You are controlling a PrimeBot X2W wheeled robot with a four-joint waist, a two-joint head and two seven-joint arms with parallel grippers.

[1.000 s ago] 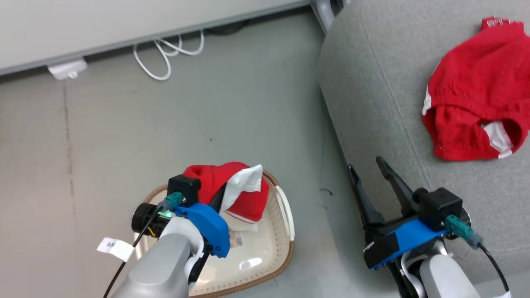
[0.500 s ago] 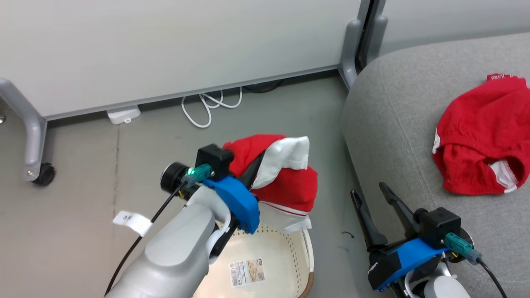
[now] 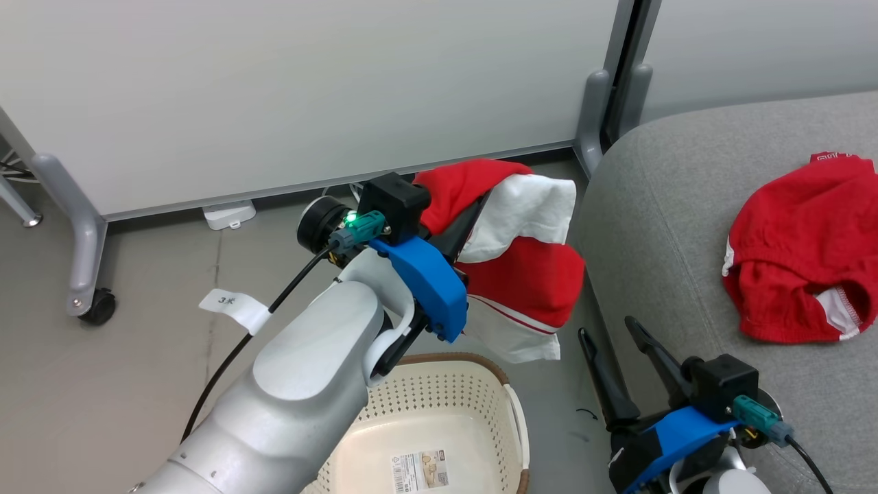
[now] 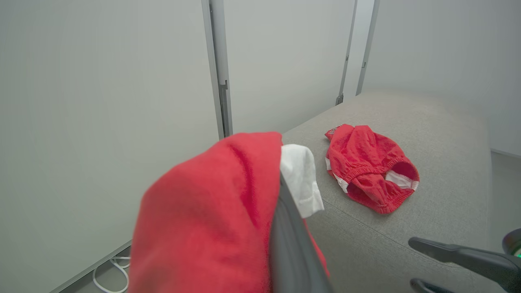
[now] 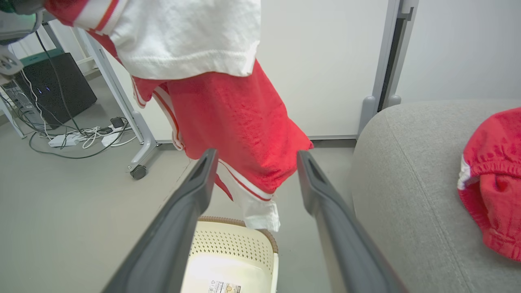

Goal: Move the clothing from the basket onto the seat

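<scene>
Two bright-red white-trimmed fabric garments, one garment [image 3: 528, 274] clenched in left end effector [image 3: 480, 209] mid-frame above cream perforated plastic basket [image 3: 439, 384], other garment [image 3: 796, 254] on light-grey upholstered sofa [image 3: 672, 261], right end effector [image 3: 606, 328] spread empty.

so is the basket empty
Empty of clothing in the part visible: the basket shows bare floor and a label; the red garment hangs outside it.
</scene>
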